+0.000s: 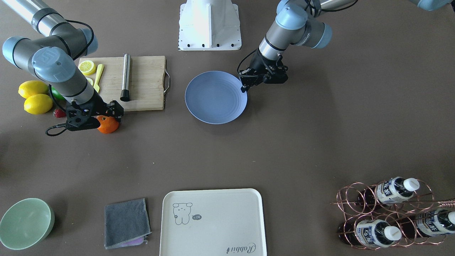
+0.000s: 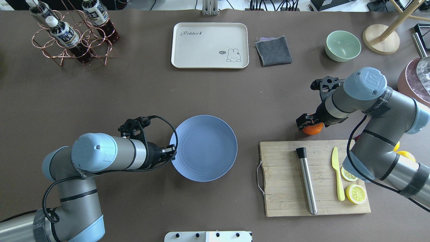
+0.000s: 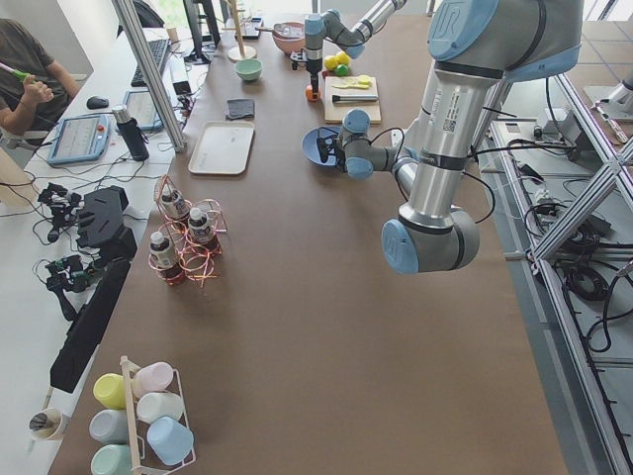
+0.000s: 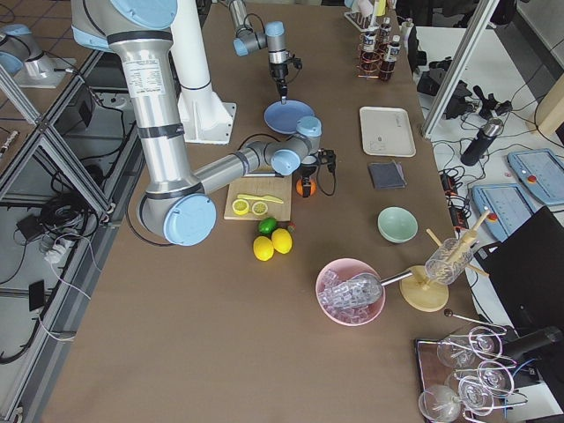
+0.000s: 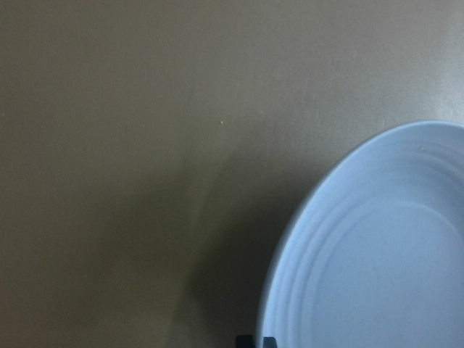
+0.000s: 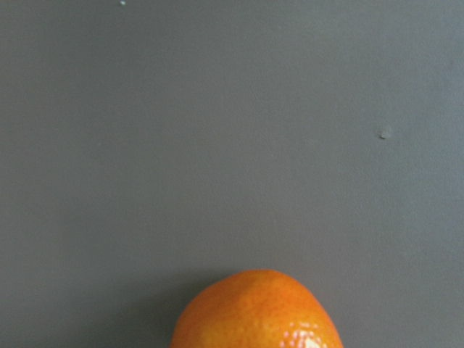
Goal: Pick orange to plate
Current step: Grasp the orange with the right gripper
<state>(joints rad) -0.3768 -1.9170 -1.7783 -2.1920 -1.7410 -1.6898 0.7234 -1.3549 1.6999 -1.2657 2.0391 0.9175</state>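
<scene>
brown matte tabletop (image 1: 284, 149). small round bright-orange fruit (image 1: 108, 125) beside wooden cutting board (image 1: 145, 81), apart from pale blue round plate (image 1: 215, 97). right gripper (image 1: 105, 119) over fruit; closed or not, cannot tell. step: grasp. next: firm pinch, lift. left gripper (image 1: 244, 87) pressed together by plate rim.

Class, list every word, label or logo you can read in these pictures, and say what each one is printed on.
"Rabbit": on the cream tray, in script.
"UR" logo: on the right arm's joint cap.
Bottle labels and the tray's speech bubble: too small to read.
</scene>
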